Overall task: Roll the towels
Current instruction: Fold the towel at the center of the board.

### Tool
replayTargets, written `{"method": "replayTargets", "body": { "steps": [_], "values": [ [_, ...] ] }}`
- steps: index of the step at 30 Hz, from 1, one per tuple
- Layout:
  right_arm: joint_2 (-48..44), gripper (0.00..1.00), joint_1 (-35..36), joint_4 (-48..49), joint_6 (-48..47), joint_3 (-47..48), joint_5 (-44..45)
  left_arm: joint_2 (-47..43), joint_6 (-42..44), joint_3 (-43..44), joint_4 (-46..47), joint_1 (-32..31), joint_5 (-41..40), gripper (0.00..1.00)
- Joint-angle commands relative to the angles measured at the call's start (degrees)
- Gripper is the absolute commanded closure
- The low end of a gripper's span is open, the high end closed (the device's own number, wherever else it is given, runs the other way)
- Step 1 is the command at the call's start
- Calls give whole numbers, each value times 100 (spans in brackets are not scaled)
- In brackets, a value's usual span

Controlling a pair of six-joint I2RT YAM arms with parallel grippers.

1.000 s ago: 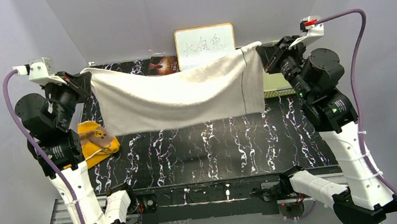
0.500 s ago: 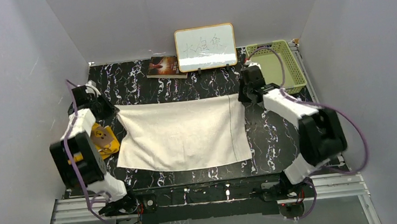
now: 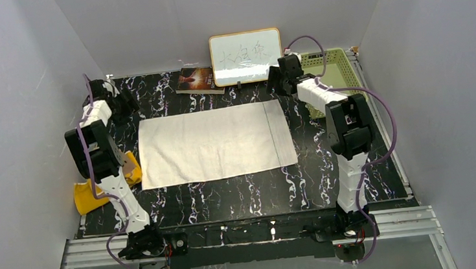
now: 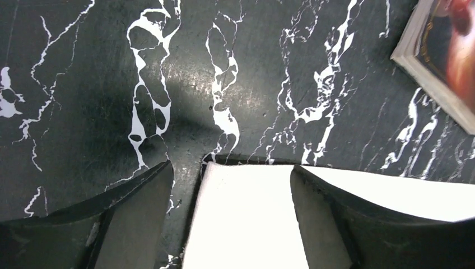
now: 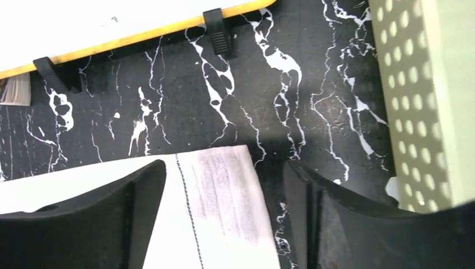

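Observation:
The cream-white towel lies spread flat on the black marbled table. My left gripper hovers open over its far left corner; in the left wrist view that corner lies loose between the spread fingers of the left gripper. My right gripper stands open over the far right corner; the stitched hem rests free under the right gripper. The orange-yellow towel sits bunched at the table's left edge, partly behind the left arm.
A white board with an orange frame stands at the back, its clip feet close ahead of the right gripper. A dark book lies beside it. A green perforated basket sits at the back right.
Both grippers carried the cream-white towel down from mid-air, laid it flat, then opened and let go of its far corners. Both arms now stretch toward the back of the table.

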Motion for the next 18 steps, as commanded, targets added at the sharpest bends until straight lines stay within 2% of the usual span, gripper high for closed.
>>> {"method": "replayTargets", "body": {
  "steps": [1, 4, 7, 11, 14, 18],
  "values": [
    [-45, 20, -77, -700, 118, 491, -45, -197, -306, 85, -505, 28, 25, 23],
    [-102, 17, -58, -481, 132, 533, -23, -498, -425, -345, -63, 28, -102, 22],
    [6, 20, -71, -204, -506, 632, -14, -754, -402, -679, 182, 29, -293, 22],
    [164, 24, -77, -388, -1230, 779, -405, -798, -228, -870, 237, 31, 84, 33],
    [128, 26, -105, -469, -1415, 666, -670, -626, -40, -852, 54, 31, 188, 40],
    [59, 35, -111, -366, -1551, 309, -869, -529, 190, -904, 91, 28, 102, 46]
  ]
}}
